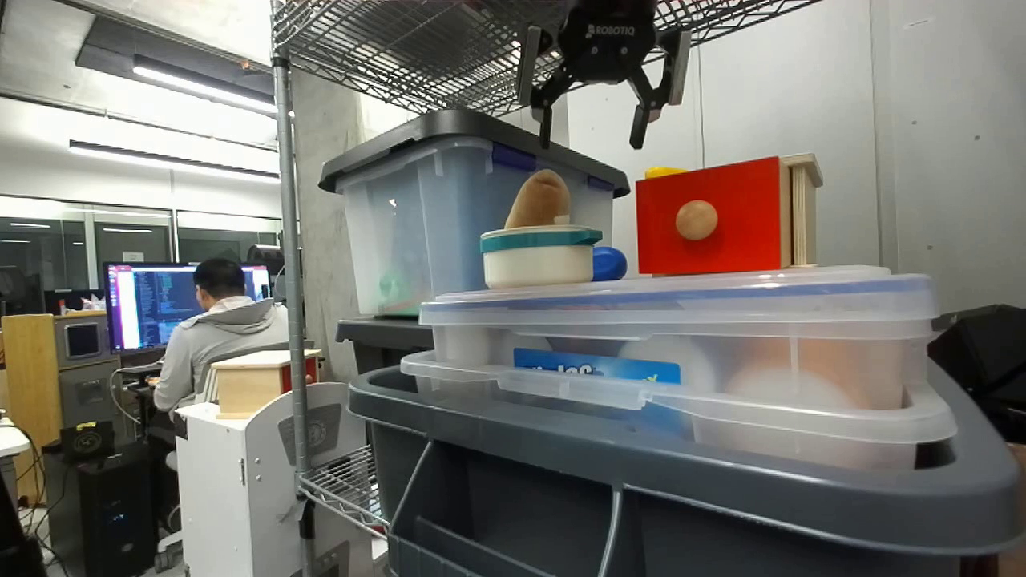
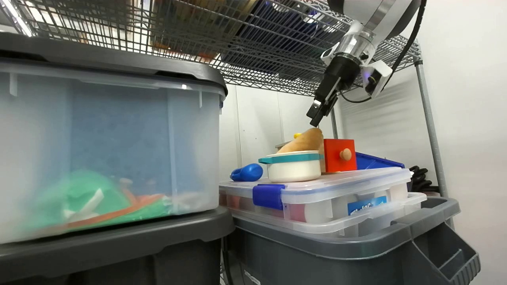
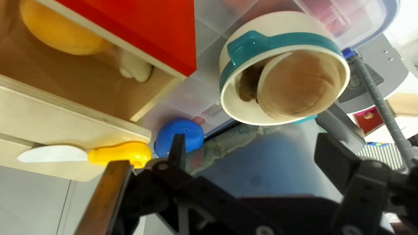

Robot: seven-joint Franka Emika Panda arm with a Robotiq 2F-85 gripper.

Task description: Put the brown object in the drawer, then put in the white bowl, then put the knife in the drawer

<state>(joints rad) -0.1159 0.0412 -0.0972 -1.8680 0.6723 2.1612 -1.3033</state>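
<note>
1 tan-brown, bun-shaped lump (image 1: 541, 199), tilted inside 1 round white bowl (image 1: 539, 267) with teal band, its end above the rim. Claw (image 1: 591, 138): spread wide, holding nothing, above the lump. Right of bowl: 1 red-fronted wooden drawer (image 1: 745, 216), pulled out; 1 yellow-handled white knife (image 3: 78, 154) on its pale wooden cabinet (image 3: 65, 120). Probable step, lump to drawer: straddle raised end, clear rim, lift straight up.
</note>
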